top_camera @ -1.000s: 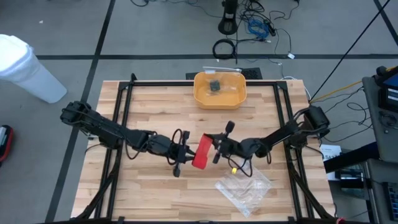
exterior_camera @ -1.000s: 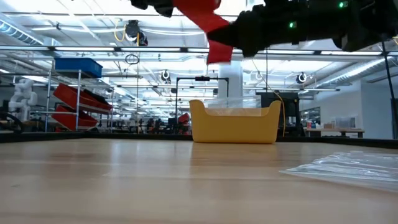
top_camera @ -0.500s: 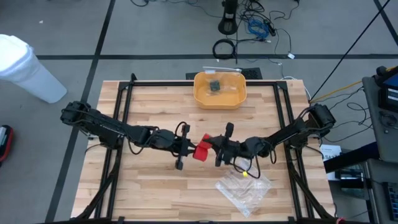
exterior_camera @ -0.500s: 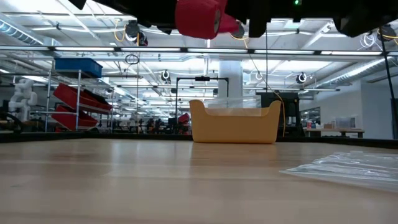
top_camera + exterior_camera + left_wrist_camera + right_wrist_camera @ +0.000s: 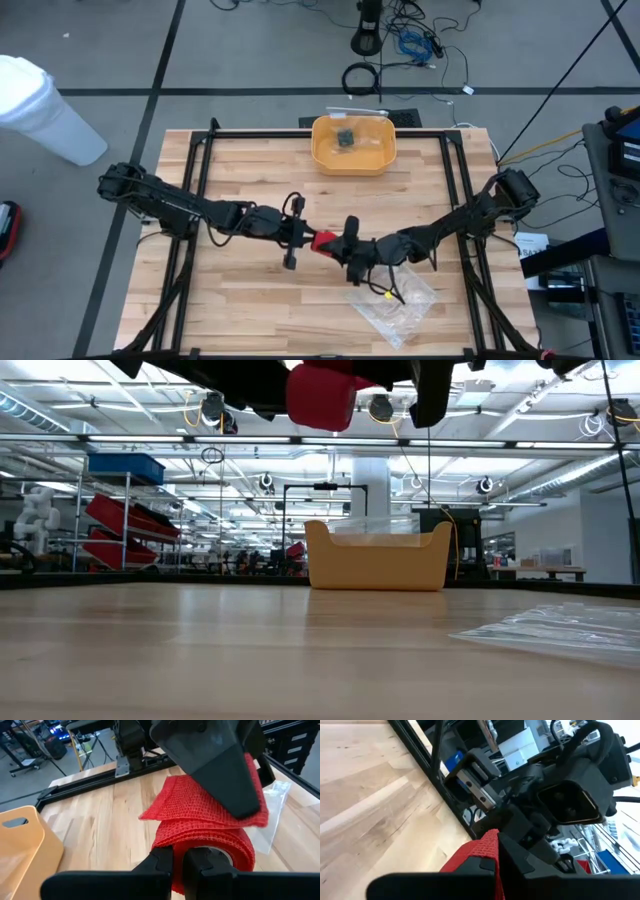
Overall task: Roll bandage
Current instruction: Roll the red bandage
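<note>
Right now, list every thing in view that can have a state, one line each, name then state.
bandage: mostly rolled, loose end sticking out, held in the air between both grippers.
left gripper: shut on the bandage.
right gripper: shut on the bandage's loose end.
yellow bin: upright, open, a small dark item inside.
clear plastic bag: lying flat and crinkled on the table.

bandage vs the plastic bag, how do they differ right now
The red bandage is held up in the air between the left gripper and right gripper; the clear plastic bag lies flat on the table. The bandage is wound into a thick roll; the bag is thin and crinkled. Both are soft.
</note>
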Controlling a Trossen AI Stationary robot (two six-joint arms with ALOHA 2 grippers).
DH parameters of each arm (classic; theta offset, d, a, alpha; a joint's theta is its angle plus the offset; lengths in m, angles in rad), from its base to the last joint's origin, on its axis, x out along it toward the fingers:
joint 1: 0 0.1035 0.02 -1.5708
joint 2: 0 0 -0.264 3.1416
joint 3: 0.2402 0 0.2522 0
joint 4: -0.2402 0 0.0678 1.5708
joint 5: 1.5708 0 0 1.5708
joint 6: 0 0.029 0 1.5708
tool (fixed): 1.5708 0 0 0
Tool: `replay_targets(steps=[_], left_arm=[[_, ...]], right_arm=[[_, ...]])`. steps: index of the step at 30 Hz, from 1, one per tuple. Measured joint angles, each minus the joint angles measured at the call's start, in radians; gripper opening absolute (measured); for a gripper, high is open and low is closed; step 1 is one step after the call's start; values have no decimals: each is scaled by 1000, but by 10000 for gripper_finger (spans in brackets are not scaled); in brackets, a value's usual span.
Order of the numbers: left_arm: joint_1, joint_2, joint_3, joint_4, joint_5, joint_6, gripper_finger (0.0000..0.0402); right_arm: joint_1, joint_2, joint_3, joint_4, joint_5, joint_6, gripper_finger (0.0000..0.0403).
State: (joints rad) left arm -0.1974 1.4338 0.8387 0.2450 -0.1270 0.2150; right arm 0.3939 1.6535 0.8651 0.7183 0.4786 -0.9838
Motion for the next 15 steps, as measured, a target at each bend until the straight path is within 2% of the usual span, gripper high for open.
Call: replay_targets(steps=[7, 10, 15], left_arm=[[-1, 0, 0, 1, -6, 0, 11], [1, 0, 0, 11, -16, 0, 11], [2, 0, 0, 21, -24, -1, 11]], right_arm=[[0, 6, 6, -4, -5, 15, 13], [1, 6, 7, -17, 1, 6, 42], [22, 7, 7, -34, 19, -71, 113]])
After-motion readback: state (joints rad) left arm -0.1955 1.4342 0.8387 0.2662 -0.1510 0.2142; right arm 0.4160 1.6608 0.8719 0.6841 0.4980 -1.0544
